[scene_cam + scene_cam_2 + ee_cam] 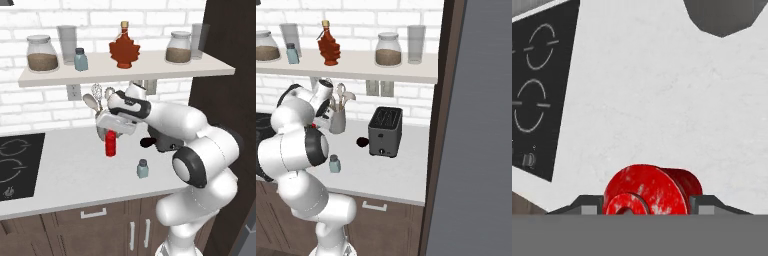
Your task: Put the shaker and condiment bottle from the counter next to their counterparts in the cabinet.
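One condiment bottle (652,191), light ribbed plastic, squeezable and slick, sits between claw (647,209) fingers narrowed on its cap; shaker (143,169) stands at 4 o'clock.

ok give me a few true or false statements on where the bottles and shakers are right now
1. The gripper is closed on the red condiment bottle. True.
2. The red bottle stands on the shelf. False: it is at the counter.
3. A shaker stands on the counter. True.
4. The maple-leaf bottle lies on the counter. False: it stands on the shelf.
5. A second shaker is on the shelf. True.
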Controlling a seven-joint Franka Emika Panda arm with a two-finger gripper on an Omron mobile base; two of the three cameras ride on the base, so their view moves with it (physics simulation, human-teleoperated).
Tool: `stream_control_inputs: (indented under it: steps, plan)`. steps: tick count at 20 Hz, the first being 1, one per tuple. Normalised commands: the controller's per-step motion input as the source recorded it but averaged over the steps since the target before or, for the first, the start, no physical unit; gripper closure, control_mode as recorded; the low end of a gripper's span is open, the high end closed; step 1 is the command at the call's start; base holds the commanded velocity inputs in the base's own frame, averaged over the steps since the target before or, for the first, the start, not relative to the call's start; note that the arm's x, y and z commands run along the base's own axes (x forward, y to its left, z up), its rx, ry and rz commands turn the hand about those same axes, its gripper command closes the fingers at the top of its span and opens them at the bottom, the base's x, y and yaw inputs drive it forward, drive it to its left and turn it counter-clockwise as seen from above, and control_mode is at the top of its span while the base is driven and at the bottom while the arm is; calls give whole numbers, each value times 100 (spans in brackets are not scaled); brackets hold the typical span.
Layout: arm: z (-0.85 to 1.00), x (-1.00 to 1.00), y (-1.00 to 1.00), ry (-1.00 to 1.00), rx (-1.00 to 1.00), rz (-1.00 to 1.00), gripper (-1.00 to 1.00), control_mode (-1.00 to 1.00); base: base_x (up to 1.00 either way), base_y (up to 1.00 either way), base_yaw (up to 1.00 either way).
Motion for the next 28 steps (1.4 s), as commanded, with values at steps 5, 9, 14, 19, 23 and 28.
stream_control_inputs:
  steps: [5, 9, 14, 19, 23, 28]
  plan:
    - [99, 0, 0, 0, 17, -13, 100, -100, 0, 0, 0]
    - [19, 0, 0, 0, 5, -3, 100, -100, 0, 0, 0]
    - [0, 0, 0, 0, 0, -1, 100, -100, 0, 0, 0]
    - [63, 1, 0, 0, 8, -1, 100, -100, 0, 0, 0]
    - [100, 0, 0, 0, 14, 0, 100, -100, 0, 0, 0]
    - [44, 0, 0, 0, 3, 0, 100, -100, 0, 0, 0]
